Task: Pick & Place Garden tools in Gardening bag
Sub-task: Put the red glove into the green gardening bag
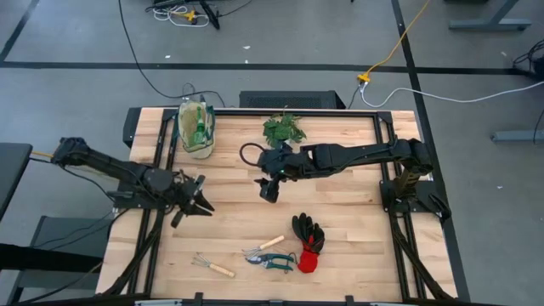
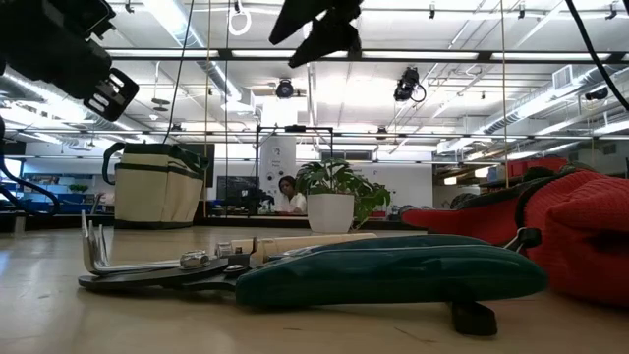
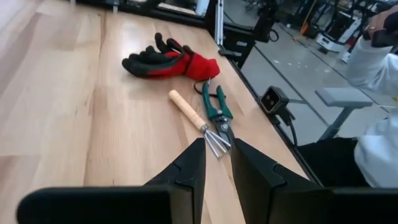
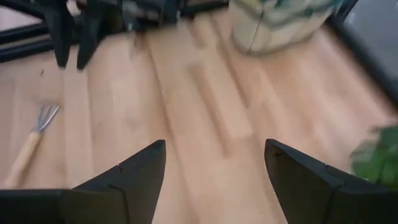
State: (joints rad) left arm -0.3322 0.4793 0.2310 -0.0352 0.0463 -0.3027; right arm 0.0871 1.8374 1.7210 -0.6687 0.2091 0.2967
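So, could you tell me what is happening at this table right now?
Two robot arms are packing garden tools into the bag. Neither holds anything. The left pincer, slightly parted, and the partly open right pincer hang above bare wood. The gloves, shears and hand rakes lie near the table's front edge.

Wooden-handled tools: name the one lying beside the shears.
A hand rake, touching the teal shears near the gloves; the other hand rake lies apart, farther left.

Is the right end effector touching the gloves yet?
Apart. The high view shows the right end effector over bare table, clearly separated from the gloves.
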